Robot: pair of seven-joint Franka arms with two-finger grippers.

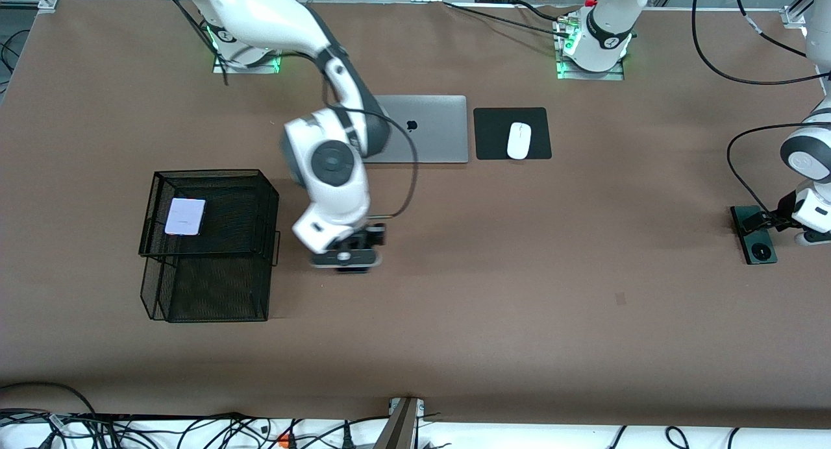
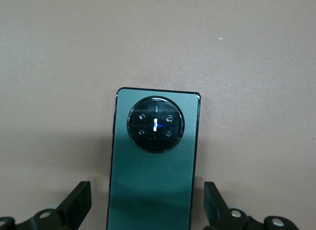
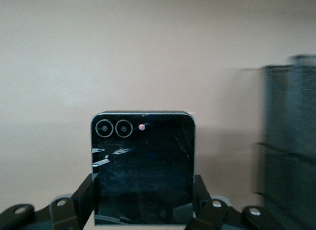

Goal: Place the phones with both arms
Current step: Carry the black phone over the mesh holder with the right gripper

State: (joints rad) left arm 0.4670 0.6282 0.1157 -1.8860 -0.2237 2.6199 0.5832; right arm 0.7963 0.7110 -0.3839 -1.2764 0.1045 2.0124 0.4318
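Lilac phone [image 1: 185,216] on top tier of mesh rack [image 1: 209,244], toward right arm's end of table. Right gripper [image 1: 354,251] holding black phone [image 3: 143,168] beside rack. Green phone [image 1: 753,234] on table [image 1: 493,306] at left arm's end, between left gripper's [image 2: 148,203] fingers. Mouse [image 1: 519,140] on mousepad [image 1: 512,133], beside laptop [image 1: 425,129].

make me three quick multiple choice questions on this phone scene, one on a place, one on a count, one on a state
1. Where is the lilac phone?
A. on the laptop
B. on the top tier of the black wire basket
C. on the mouse pad

2. How many phones show?
A. two
B. three
C. four

3. What is the right claw doing?
A. gripping the black phone
B. open over the mouse
C. resting in the basket

Answers:
1. B: it lies on the basket's upper shelf.
2. B: lilac, black, and the green phone between the open fingers of the left claw.
3. A: its fingers press both phone edges.
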